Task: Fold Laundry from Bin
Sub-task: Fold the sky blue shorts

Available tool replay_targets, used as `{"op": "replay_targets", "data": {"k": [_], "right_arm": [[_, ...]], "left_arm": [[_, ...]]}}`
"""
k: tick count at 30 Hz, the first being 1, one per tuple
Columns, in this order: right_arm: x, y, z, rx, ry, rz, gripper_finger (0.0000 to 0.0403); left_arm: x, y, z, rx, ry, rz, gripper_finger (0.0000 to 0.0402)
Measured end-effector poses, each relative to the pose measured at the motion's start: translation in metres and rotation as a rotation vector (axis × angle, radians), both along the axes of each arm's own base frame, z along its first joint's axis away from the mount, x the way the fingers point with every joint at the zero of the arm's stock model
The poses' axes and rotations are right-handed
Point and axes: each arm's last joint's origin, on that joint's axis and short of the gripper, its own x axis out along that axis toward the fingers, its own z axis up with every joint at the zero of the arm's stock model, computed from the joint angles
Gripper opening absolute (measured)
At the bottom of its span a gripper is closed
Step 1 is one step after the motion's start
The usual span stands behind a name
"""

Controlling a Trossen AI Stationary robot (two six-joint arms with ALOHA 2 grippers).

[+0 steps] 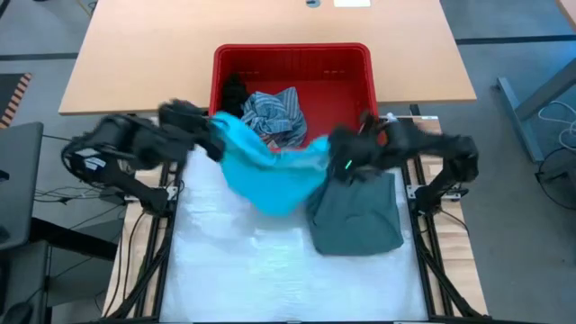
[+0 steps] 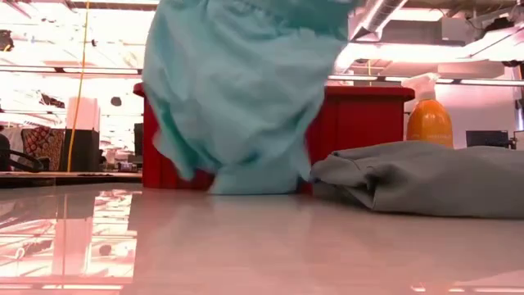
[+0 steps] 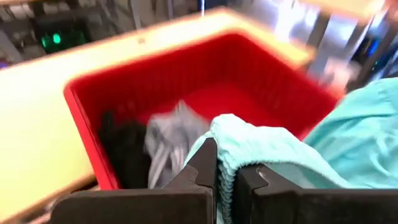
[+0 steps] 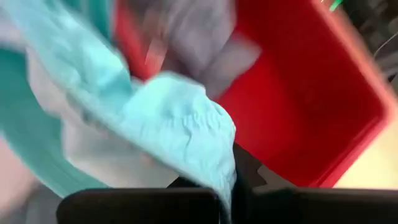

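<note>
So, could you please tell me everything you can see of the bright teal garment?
The teal garment is soft, thin, wrinkled cloth, held up between both arms. The left hand is shut on one bunched edge, and the right hand on another. It hangs in a sagging swag from the near rim of the red bin down over the white table, its lowest folds seeming to brush the surface beside the grey-green garment.

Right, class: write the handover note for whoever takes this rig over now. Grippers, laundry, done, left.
Left gripper: shut on the teal garment, by the bin's near left corner.
Right gripper: shut on the same garment's other end, at the bin's near right.
Teal garment hangs between them, its lower edge on the table.
Done: grey-green garment lies on the table, right side.
Left: striped cloth and black item in the bin; teal one unfolded.
</note>
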Motion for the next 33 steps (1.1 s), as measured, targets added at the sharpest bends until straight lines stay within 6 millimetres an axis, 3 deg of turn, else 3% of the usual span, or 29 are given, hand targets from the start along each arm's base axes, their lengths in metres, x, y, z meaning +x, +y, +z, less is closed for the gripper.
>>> {"op": "replay_targets", "data": {"k": [4, 7, 10, 12, 16, 20, 22, 25, 28, 33], "right_arm": [[-0.016, 0.005, 0.046, -0.055, -0.227, 0.011, 0.0027], [-0.015, 0.026, 0.047, 0.026, -0.279, 0.095, 0.0027], [0.001, 0.056, 0.017, 0.167, -0.190, 0.129, 0.0027], [0.016, 0.085, -0.017, 0.267, -0.082, 0.125, 0.0027], [0.048, 0.140, -0.113, 0.324, 0.151, 0.060, 0.0027], [0.073, 0.173, -0.209, 0.428, 0.295, -0.033, 0.0027], [0.082, 0.185, -0.244, 0.507, 0.357, -0.052, 0.0028], [0.091, 0.201, -0.269, 0.639, 0.390, -0.045, 0.0035], [0.098, 0.211, -0.278, 0.752, 0.403, -0.025, 0.0050], [0.099, 0.210, -0.261, 0.813, 0.373, 0.010, 0.0090]], "left_arm": [[-0.019, -0.001, 0.021, 0.021, -0.101, -0.017, 0.0000], [-0.023, -0.009, 0.011, -0.019, -0.037, -0.080, 0.0000], [-0.022, -0.026, -0.022, -0.118, 0.107, -0.121, 0.0000], [-0.011, -0.042, -0.055, -0.169, 0.179, -0.133, 0.0000], [0.000, -0.080, -0.131, -0.308, 0.291, -0.180, 0.0000], [-0.004, -0.113, -0.215, -0.410, 0.357, -0.142, 0.0000], [-0.013, -0.125, -0.245, -0.481, 0.322, -0.128, 0.0000], [-0.027, -0.144, -0.277, -0.563, 0.266, -0.130, 0.0000], [-0.036, -0.156, -0.295, -0.606, 0.252, -0.123, 0.0000], [-0.047, -0.174, -0.312, -0.617, 0.346, -0.146, 0.0000]]}}
